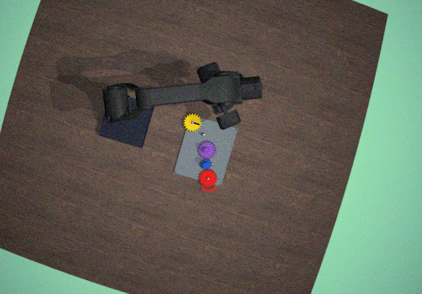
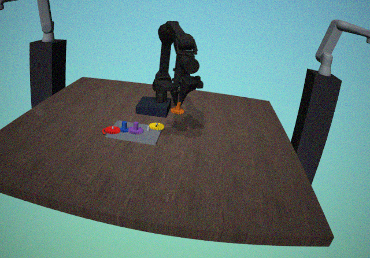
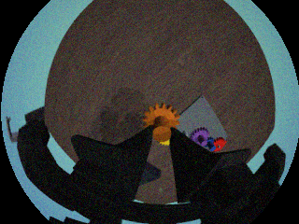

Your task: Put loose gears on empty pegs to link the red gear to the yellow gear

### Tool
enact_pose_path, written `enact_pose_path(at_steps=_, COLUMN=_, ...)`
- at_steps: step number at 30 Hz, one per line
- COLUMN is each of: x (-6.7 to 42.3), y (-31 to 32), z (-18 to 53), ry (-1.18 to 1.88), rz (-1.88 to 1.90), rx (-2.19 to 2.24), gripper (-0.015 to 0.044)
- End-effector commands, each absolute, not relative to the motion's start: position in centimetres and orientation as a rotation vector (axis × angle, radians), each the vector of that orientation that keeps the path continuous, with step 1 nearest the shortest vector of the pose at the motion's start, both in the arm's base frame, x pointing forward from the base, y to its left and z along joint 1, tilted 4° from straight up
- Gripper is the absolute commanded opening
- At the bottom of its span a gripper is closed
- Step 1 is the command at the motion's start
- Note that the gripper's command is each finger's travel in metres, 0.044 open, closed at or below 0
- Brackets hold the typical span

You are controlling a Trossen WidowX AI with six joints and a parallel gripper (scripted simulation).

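Observation:
My gripper (image 2: 178, 102) (image 3: 161, 130) is shut on the handle of an orange gear (image 2: 177, 110) (image 3: 161, 113) and holds it above the table, beyond the yellow-gear end of the board. The arm hides this gear in the top view. On the grey board (image 1: 223, 147) (image 2: 140, 142) (image 3: 202, 113) the red gear (image 1: 208, 176) (image 2: 112, 130) (image 3: 220, 143), a small blue gear (image 1: 206, 164) (image 2: 124, 127) and a purple gear (image 1: 206, 149) (image 2: 136, 129) (image 3: 200, 136) stand in a row. An empty peg (image 1: 203, 134) (image 2: 147, 128) stands between the purple gear and the yellow gear (image 1: 194, 124) (image 2: 156, 126).
The dark arm base (image 1: 126, 130) (image 2: 152, 107) stands beside the board. The red arrow (image 1: 208, 189) lies by the red gear. Two grey arms on dark pillars (image 2: 47, 70) (image 2: 315, 114) stand beyond the table edges. The blue and purple gears have upright handles.

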State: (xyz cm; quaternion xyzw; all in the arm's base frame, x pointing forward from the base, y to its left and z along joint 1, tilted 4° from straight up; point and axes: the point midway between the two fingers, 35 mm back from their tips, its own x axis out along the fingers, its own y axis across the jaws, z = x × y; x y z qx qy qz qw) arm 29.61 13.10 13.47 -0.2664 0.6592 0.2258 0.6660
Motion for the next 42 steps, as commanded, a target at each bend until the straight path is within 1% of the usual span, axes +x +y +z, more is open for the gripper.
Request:
enact_pose_path(at_steps=1, x=29.7, y=12.1, z=13.2, ry=1.482, rz=0.515, rx=-0.602, gripper=0.0)
enact_pose_path(at_steps=21, x=30.2, y=7.3, z=11.2, ry=1.477, rz=0.514, rx=-0.609, gripper=0.0)
enact_pose_path(at_steps=42, x=29.6, y=2.4, z=9.0, ry=1.475, rz=0.511, rx=-0.618, gripper=0.0)
